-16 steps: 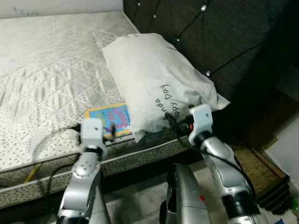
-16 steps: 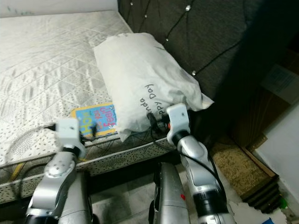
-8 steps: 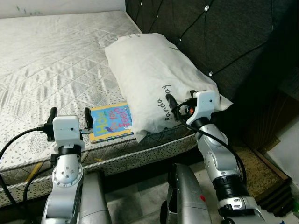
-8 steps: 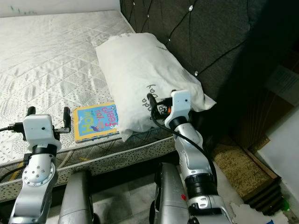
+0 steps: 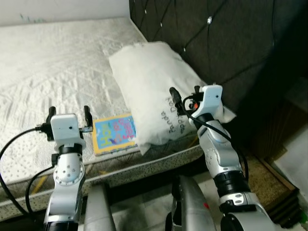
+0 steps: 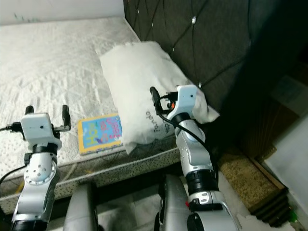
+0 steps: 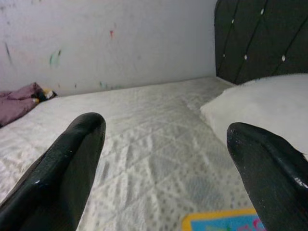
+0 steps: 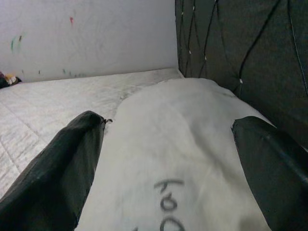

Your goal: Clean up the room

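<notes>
Just above the mattress point(image 5: 57, 72) edge, pillow point(image 5: 149, 86) below and beyond the right gripper's point(image 5: 185, 98) 2 spread fingers point(image 8: 57, 163), seemingly untouched; left gripper point(image 5: 67, 120) agape.

Mattress point(image 5: 57, 67) with pillow point(image 5: 149, 82), book point(image 5: 113, 134)

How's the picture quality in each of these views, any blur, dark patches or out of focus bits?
Left and right eye views: evenly lit and fairly sharp on the mattress and pillow, though the headboard side falls into deep shadow. Left wrist view: the left end effector has fingers looming soft and out of focus. Right wrist view: the right end effector likewise blurred, pillow lettering readable but soft.
</notes>
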Motion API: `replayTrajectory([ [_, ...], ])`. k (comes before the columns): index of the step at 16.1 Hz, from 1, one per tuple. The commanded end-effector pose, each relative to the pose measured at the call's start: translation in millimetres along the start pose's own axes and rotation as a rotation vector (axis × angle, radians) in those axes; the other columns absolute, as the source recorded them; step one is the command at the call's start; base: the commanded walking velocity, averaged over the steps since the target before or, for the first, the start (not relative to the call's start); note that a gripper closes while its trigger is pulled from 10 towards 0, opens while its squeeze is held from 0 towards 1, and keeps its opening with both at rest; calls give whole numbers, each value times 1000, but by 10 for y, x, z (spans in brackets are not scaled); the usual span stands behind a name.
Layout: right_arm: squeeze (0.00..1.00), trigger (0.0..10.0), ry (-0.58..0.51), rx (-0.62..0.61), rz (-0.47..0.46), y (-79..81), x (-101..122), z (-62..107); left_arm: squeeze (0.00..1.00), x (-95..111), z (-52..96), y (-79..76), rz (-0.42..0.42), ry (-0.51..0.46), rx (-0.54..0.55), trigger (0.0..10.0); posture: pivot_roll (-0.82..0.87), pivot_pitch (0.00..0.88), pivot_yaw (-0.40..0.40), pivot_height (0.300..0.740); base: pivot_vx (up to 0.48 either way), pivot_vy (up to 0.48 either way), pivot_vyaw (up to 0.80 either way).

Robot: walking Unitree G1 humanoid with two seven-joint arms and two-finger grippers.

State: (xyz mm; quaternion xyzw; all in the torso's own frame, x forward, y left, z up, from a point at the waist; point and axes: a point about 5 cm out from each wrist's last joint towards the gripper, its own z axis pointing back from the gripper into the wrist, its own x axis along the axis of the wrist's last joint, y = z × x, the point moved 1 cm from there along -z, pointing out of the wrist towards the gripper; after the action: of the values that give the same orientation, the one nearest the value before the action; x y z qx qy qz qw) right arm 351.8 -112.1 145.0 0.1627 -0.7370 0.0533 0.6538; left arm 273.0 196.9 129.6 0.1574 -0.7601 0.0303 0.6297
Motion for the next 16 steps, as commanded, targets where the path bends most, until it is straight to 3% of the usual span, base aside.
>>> replayTrajectory([
  [1,0,10000,-19,-18,-7,-32,42,-20,0,-5,-20,-24,7,-4,-8,10000,23,0,-23,631,0,0,0],
  [9,0,10000,7,-53,-4,-96,-79,119,0,-37,-18,-92,15,-2,-61,10000,5,0,-8,711,0,0,0],
  [12,0,10000,54,-79,55,-113,-160,137,0,-46,-16,-102,22,9,-56,10000,12,0,-13,715,0,0,0],
  [16,0,10000,3,-27,15,-65,-90,157,0,-76,35,-134,24,25,-81,10000,6,0,-7,715,0,0,0],
])
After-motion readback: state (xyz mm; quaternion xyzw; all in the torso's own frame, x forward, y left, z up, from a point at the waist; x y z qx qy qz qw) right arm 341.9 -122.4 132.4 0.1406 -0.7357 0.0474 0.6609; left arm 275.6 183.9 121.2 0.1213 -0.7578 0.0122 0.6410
